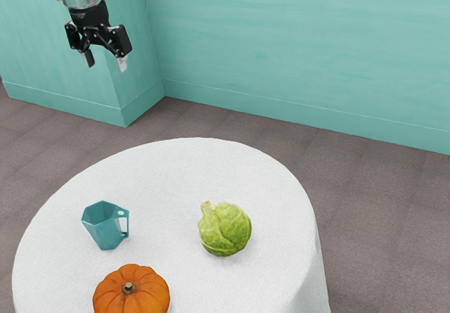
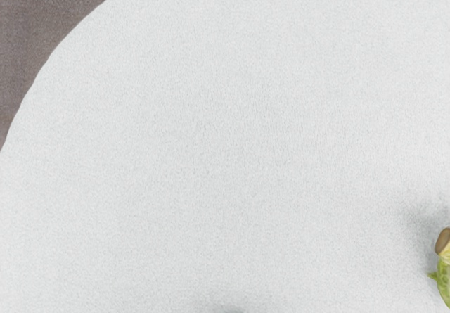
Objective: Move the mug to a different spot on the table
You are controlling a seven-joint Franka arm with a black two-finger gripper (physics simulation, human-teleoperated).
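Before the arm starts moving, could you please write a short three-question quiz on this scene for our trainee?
1. True or false: the gripper is shut on the mug.
2. How many things stand on the table?
3. The mug's handle faces: A. the cabbage; B. the exterior view's left; C. straight up.

Key: 1. False: it hangs open, high above the table. 2. Three. 3. A.

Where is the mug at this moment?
The teal mug stands upright on the white table toward the exterior view's left, just behind the pumpkin and left of the cabbage; the open gripper hangs high above, apart from it.
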